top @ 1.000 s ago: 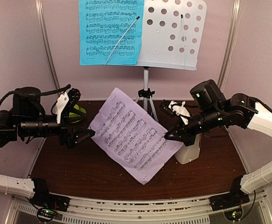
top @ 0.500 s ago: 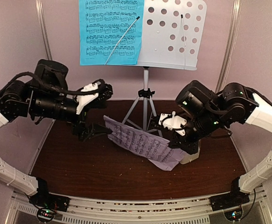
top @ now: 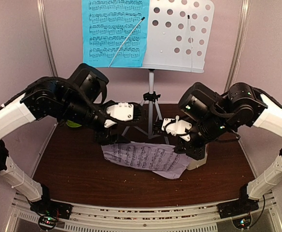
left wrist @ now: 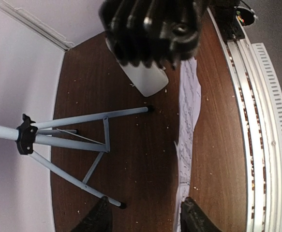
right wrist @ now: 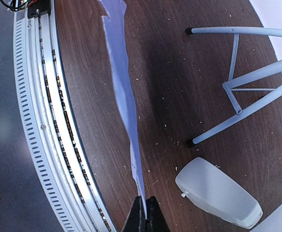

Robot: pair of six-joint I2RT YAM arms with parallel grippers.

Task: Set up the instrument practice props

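White perforated music stand upright on silver tripod at table rear; cyan page on its left half; lilac page crumpled, low before tripod; cream metronome just right of it

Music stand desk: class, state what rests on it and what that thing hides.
A cyan sheet-music page lies against the white music stand under a thin wire clip. It covers the stand's left half.

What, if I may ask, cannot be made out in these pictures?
Metronome: top view, mostly behind the right arm.
Green bowl: top view, only a sliver past the left arm.
Lilac page: right wrist view, seen edge-on, notes unreadable.
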